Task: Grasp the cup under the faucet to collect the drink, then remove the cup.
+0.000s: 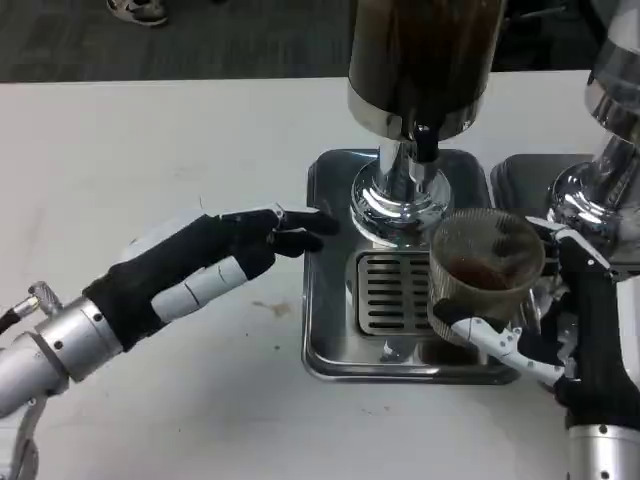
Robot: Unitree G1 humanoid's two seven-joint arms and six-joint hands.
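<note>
Fingers (490, 335) of my right hand (560, 330) wrap the cup (485, 265) from its right side, one white finger crossing its near wall, so I read that hand as gripping it. The cup stands upright over the right part of the drip tray (330, 340), with dark drink already in its bottom. It sits to the right of and nearer than the faucet (425, 145), not squarely beneath it, so I judge collecting is done and the next move is to carry it clear, toward me or rightward onto the bench (150, 150), keeping it level. My left hand (215, 260) lies well left of the cup, empty, fingers stretched toward the tray's left rim. Beyond stands the dispenser (420, 50).
</note>
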